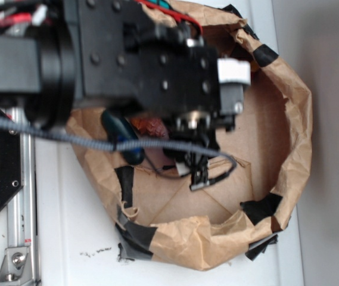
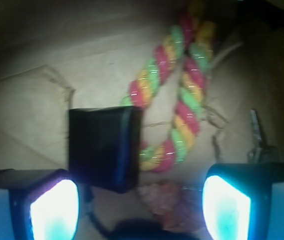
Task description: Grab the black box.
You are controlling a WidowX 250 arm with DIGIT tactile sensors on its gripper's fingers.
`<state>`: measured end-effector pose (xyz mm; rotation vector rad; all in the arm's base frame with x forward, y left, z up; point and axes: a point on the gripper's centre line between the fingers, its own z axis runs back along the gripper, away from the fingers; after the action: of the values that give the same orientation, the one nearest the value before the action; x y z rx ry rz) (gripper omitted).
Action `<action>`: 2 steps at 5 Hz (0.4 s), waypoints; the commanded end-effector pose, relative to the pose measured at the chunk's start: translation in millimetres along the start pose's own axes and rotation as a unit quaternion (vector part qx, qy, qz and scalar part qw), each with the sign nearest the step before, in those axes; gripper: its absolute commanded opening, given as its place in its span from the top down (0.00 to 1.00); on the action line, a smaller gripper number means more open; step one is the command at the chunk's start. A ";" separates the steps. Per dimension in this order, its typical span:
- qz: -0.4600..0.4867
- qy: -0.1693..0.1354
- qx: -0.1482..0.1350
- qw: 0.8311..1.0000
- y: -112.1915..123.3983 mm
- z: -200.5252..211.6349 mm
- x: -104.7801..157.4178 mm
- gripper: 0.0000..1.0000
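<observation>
Hovering low inside the brown paper nest (image 1: 288, 119), the gripper (image 2: 142, 210) has its two lit fingers (image 2: 54, 210) spread wide with nothing between them, presumably to leave room for a grab. From the wrist view the black box (image 2: 104, 147) lies on the paper floor toward the left finger rather than centred in the gap, so a shift left looks needed before closing. A twisted multicoloured rope (image 2: 176, 100) touches the box's right edge, and a reddish seashell (image 2: 169, 202) sits just below it; both could be caught. From outside the arm hides the box
</observation>
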<state>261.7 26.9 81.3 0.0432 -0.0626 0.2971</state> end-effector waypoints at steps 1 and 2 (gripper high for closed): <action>0.003 -0.008 0.056 0.998 -22.9 -20.0 22.7 0.00; -0.006 0.002 0.071 0.997 -21.7 -42.0 29.1 0.00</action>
<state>289.2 18.8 31.9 0.1904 0.0162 0.2923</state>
